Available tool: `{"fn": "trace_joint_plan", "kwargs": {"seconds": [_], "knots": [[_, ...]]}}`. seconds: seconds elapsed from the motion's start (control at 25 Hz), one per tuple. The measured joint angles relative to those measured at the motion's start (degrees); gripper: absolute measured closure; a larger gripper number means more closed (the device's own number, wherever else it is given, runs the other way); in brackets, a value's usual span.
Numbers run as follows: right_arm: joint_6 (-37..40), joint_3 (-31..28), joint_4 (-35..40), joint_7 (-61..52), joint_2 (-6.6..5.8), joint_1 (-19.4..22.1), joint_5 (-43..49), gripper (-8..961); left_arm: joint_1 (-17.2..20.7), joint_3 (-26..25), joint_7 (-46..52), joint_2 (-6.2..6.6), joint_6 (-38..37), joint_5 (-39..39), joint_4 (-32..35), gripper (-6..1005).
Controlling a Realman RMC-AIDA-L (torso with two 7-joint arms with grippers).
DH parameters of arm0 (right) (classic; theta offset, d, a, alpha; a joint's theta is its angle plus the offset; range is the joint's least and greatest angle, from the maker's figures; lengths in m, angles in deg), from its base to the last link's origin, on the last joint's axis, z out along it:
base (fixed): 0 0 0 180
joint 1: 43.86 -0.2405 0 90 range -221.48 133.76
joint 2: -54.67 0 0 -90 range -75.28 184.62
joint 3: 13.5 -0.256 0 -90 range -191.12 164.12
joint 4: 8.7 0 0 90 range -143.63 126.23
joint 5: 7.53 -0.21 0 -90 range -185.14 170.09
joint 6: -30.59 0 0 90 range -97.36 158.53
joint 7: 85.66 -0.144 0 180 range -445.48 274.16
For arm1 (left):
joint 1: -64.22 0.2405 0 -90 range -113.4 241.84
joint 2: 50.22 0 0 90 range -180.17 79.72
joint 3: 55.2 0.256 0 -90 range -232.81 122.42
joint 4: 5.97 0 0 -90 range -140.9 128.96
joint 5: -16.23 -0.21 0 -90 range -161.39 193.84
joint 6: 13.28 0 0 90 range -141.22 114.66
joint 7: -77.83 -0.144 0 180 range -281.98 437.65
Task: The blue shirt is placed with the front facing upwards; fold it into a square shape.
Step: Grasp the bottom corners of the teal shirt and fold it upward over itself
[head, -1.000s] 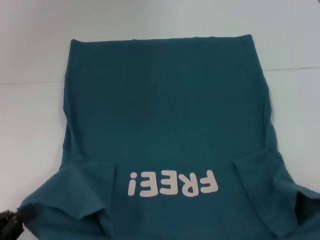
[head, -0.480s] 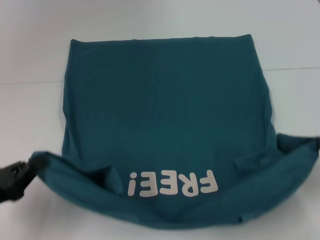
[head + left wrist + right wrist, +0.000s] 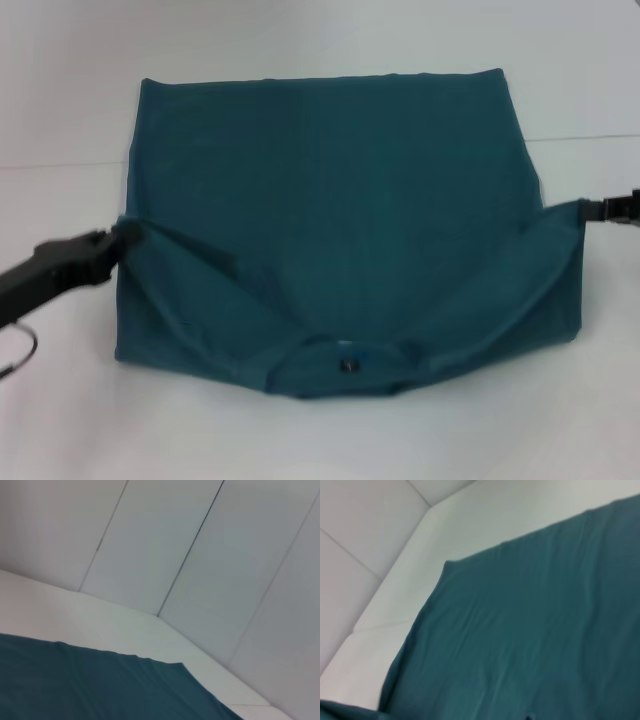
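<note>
The blue shirt (image 3: 330,190) lies on the white table, its near half lifted and turned over so the plain back and the collar with a small dark neck label (image 3: 348,365) face up. My left gripper (image 3: 118,240) is shut on the shirt's left corner. At the right edge of the head view my right gripper (image 3: 596,208) is shut on the right corner. The cloth hangs in a sagging band between them. The chest lettering is hidden under the fold. Teal cloth (image 3: 100,685) fills the low part of the left wrist view, and the shirt (image 3: 530,630) covers most of the right wrist view.
The white table (image 3: 60,120) extends around the shirt on all sides. Pale wall panels (image 3: 200,555) rise behind the table's far edge. A thin cable loop (image 3: 20,350) hangs below my left arm.
Both grippers have risen and carried the shirt's near corners away from me. The sleeves and shoulders folded over, and the lettering went from plain sight to covered.
</note>
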Motion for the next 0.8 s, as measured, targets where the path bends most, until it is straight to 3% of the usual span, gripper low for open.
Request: {"fn": "trace_joint_plan", "kwargs": {"seconds": [0.08,0.32,0.8], "knots": [[-2.1,0.0,-0.4,-0.1,0.11,-1.1,-0.3,950,-3.2,0.0,0.0,1.05,4.1,-0.1,-1.7,1000],[-8.1,0.3,-2.9,0.1,-0.36,-3.6,-0.7,951,-7.0,0.3,-0.1,1.82,9.6,-0.2,-3.2,1000],[-12.9,1.8,-2.7,0.7,-0.39,-4.5,-7.2,951,-10.5,0.3,-0.2,2.3,15.2,0.2,-3.8,998]]}}
